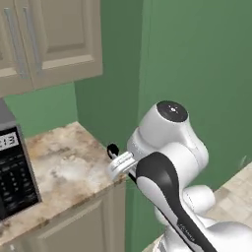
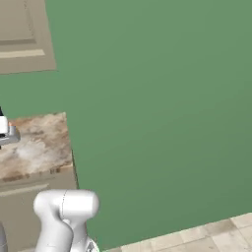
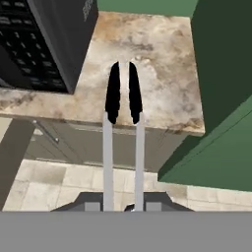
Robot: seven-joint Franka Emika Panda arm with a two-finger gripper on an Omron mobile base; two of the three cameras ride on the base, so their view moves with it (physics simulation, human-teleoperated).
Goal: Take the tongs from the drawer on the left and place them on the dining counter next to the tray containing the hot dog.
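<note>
Claw (image 3: 123,206) nearly closed on the tongs (image 3: 123,128), which stick out ahead of it over the worktop (image 3: 162,74) edge; thin grip could slip or tips clip the microwave (image 3: 49,39) when swinging

The gripper (image 3: 123,209) hung in open air in front of the marble worktop (image 1: 69,162), holding the tongs (image 3: 123,123), whose black tips reached out over the worktop's front edge. On the worktop a black microwave (image 1: 12,172) stood at the left and blocked that side; in the hand view it rose just left of the tong tips. A tall green panel (image 1: 110,88) closed off the worktop's right end, and wall cabinets (image 1: 44,39) hung above. Between microwave and panel the marble lay bare. Below the edge stood the cabinet fronts (image 3: 88,142), and beyond them the tiled floor (image 3: 59,187) lay open.
</note>
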